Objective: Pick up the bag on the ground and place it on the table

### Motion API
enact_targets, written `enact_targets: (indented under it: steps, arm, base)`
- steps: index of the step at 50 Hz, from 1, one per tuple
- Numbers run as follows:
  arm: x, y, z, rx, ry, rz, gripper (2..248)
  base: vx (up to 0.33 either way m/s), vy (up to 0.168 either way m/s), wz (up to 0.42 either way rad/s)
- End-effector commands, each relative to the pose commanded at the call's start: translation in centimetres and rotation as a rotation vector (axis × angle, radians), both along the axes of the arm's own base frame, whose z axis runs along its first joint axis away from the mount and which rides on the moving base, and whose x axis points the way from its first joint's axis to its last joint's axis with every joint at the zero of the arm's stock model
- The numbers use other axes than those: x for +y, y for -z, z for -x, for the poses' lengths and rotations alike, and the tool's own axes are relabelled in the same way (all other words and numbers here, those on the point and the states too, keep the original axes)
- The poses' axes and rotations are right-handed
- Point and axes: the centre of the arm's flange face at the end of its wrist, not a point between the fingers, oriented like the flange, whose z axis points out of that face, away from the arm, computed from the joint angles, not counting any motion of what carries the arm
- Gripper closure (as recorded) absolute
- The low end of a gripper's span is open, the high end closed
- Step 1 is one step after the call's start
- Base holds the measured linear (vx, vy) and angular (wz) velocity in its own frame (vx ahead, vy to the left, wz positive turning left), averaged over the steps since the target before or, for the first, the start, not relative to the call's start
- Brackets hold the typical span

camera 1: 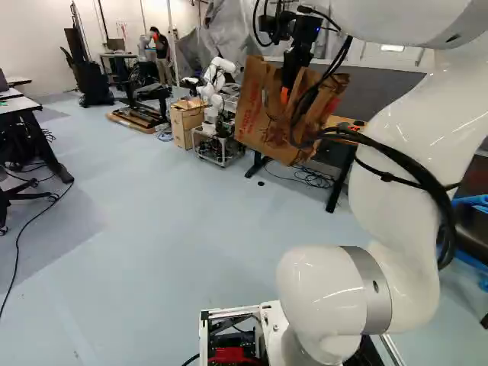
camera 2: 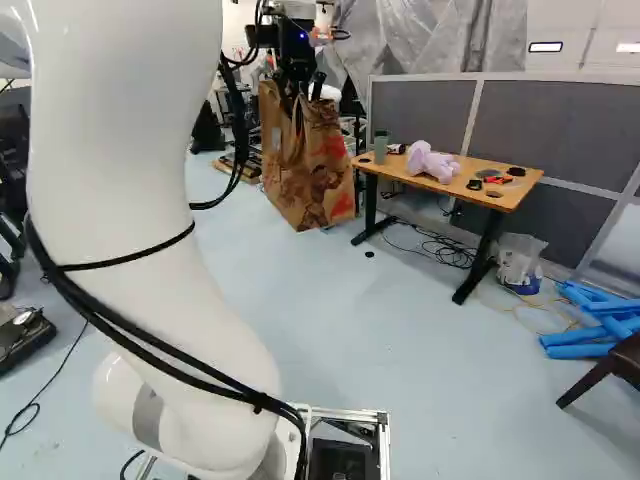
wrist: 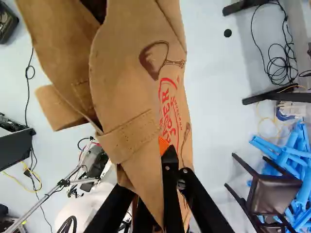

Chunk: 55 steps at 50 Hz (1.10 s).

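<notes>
Table [camera 2: 388, 170] with a pale lilac bundle [camera 2: 432, 163] and a green cup [camera 2: 381, 147] on top shows well in the right base view; in the left base view the paper bag [camera 1: 263, 114] hides much of it. That left view also shows a cardboard box [camera 1: 185, 124] beyond the table. The bag is big, brown and creased, with red lettering and dark drawings, hanging tilted in the air beside the table. The gripper [camera 1: 286, 90] has its fingers closed together, pinching the bag's paper near its top.
</notes>
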Motion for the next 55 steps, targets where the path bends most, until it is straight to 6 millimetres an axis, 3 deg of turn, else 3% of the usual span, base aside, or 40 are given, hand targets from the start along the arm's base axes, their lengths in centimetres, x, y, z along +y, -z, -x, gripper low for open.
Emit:
enact_targets:
  steps: [10, 38, 55]
  arm:
    - [-0.18, -0.92, -0.28, -0.009, 0.002, -0.004, 228]
    - [-0.18, -0.92, -0.28, -0.009, 0.002, -0.004, 228]
    - [-0.18, -0.92, -0.28, -0.009, 0.002, -0.004, 228]
  base:
    - [0.000, 0.000, 0.000]
    - [0.130, -0.038, -0.007]
    - [0.159, -0.100, -0.247]
